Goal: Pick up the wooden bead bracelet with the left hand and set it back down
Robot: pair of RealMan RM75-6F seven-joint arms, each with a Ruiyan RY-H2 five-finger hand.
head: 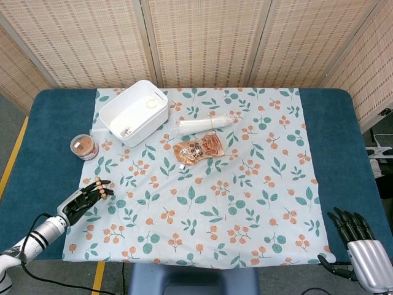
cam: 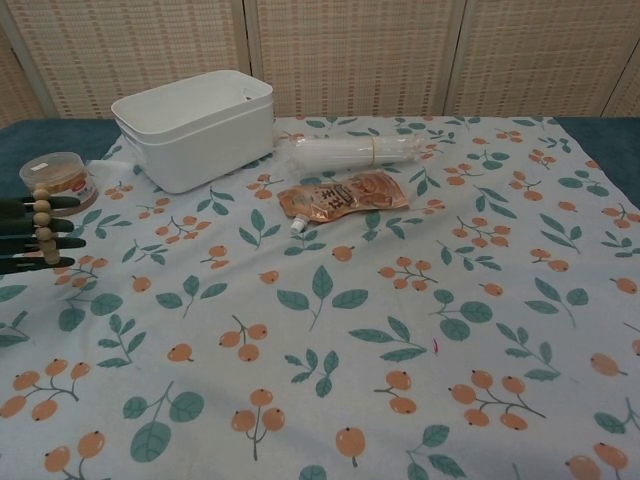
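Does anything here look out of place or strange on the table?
Only the wooden bead bracelet: it hangs across the left hand's outstretched fingers at the cloth's left edge, not on the table. Nothing appears spilled or damaged.

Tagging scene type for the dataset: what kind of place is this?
Probably a lab tabletop rig: a table with a floral cloth, woven screen panels behind it, and household props like a white bin and brown pouch.

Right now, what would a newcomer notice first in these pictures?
The left hand at the cloth's left edge, fingers extended, with the wooden bead bracelet draped across them. Next, the white plastic tub at the far left, and the orange sauce pouch in the cloth's far middle.
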